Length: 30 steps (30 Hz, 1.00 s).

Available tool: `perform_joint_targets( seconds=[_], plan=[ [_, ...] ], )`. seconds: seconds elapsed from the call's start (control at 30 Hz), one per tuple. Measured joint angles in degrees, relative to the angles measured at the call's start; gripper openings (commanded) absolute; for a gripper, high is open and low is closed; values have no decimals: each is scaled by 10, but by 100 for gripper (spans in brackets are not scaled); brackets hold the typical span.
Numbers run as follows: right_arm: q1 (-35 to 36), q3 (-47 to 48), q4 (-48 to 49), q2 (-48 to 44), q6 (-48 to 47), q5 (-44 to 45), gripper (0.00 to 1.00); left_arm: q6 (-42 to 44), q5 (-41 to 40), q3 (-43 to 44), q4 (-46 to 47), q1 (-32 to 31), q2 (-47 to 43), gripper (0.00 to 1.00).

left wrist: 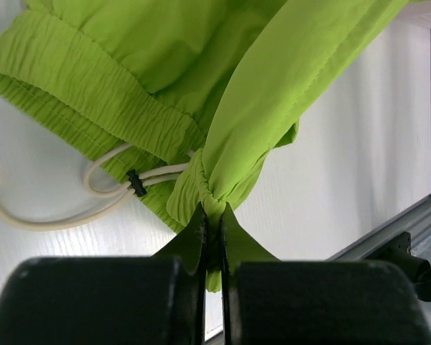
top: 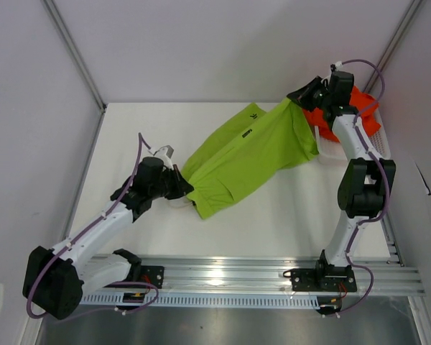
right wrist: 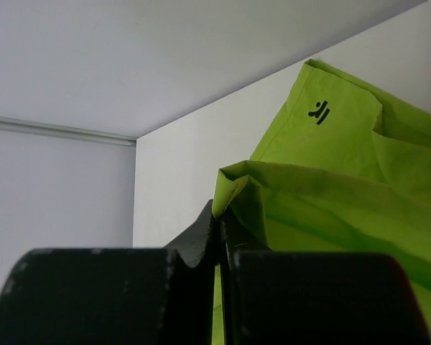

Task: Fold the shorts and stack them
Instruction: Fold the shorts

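Left claw (top: pixel 181 185) is pinched shut on a bunched corner of the lime green shorts (top: pixel 248 152) at the waistband end. In its wrist view the cloth gathers into a tight knot right at the fingertips (left wrist: pixel 201 233). The pale drawstring (left wrist: pixel 50 215) loops on the table (top: pixel 129 136) just to the claw's left.

From that grip the green pair stretches away towards the right claw (top: pixel 302 100), drawn fairly taut in between. That claw is likewise clamped on a folded edge of the same pair, with the small dark logo (right wrist: pixel 318 111) a little beyond its tips. The orange-red shorts (top: pixel 359 108) lie just behind it, over the white mesh basket (top: pixel 377 147).

The step in hand looks like spreading the green pair flat before folding. It would go best if both claws keep the pair taut, then lower together so that the cloth lands smooth, away from the basket. The drawstring should not be trapped beneath, and neither grip should let go until the fabric lies flat.
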Motion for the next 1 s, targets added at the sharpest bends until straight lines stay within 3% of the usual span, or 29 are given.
perform_joint_targets(
  seconds=[0.4,0.8,1.0],
  plan=[
    [12,83,51,83,32,-12,0,25,2,48,4,57,46,0],
    [53,356,116,325,80,-26,0,5,19,126,70,163,268,0],
    [57,404,169,434,110,-3,3,5,22,168,81,187,359,0]
  ],
)
